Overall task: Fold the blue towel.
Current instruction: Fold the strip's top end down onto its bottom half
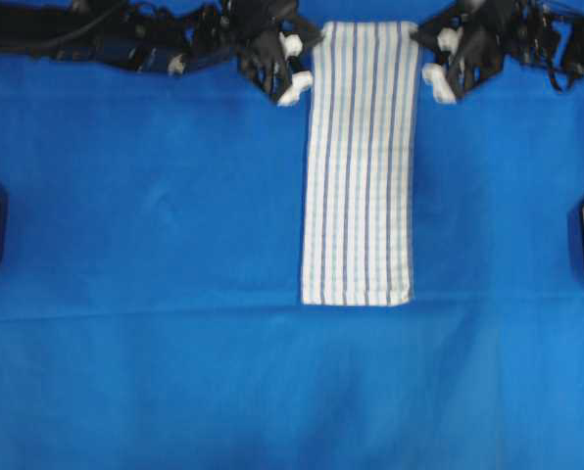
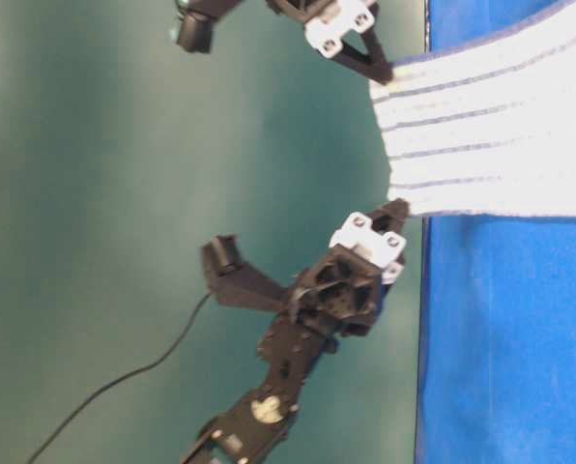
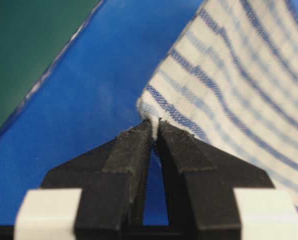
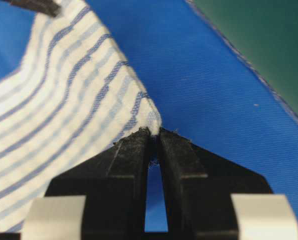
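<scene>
We see the white rectangular cloth towel with thin dark-blue and light-blue stripes (image 1: 359, 162) lying as a long narrow strip on the plain solid-blue sheet (image 1: 145, 255) that covers the bench, running from the sheet's far edge toward its middle. Our left gripper (image 3: 154, 131) is clenched on one far corner of the towel, and our right gripper (image 4: 154, 134) is clenched on the other. In the table-level view both corners sit lifted off the sheet.
</scene>
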You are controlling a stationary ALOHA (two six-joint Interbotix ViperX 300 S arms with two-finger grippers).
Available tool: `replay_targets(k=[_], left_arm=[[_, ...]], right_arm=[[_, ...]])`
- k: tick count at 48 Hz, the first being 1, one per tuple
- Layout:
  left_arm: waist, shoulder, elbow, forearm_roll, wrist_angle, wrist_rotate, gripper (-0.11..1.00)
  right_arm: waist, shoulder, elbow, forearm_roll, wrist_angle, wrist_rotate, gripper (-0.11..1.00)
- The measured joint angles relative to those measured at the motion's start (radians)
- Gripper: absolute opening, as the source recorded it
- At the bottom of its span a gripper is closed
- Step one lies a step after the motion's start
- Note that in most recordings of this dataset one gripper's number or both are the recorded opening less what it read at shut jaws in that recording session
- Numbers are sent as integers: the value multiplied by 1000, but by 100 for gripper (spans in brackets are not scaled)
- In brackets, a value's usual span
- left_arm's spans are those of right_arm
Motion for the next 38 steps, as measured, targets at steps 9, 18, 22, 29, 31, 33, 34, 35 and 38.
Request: replay_targets(k=[9, 18, 22, 29, 31, 33, 34, 35, 38], left_arm=[[-63, -86, 66, 0, 6, 2, 4], [-143, -140, 133, -2, 6, 0, 4], [-192, -149, 158, -2, 6, -6, 4], [-273, -155, 186, 0, 6, -15, 4], [-299, -155, 192, 0, 6, -17, 4], [-327, -153, 196, 0, 6, -17, 4], [-341, -155, 199, 0, 6, -17, 4], [-353, -155, 199, 0, 6, -17, 4], [-385, -155, 202, -2, 6, -21, 4]], right_arm=[[103, -124, 54, 28, 71, 0, 9], [242, -227, 118, 61, 141, 11, 9], [298, -256, 143, 80, 164, 25, 9], [400, -281, 163, 94, 201, 57, 9], [431, -282, 166, 94, 206, 67, 9], [456, -282, 169, 95, 210, 75, 9], [468, -281, 170, 95, 210, 80, 9], [477, -279, 172, 97, 210, 86, 9], [508, -268, 173, 98, 210, 107, 9]])
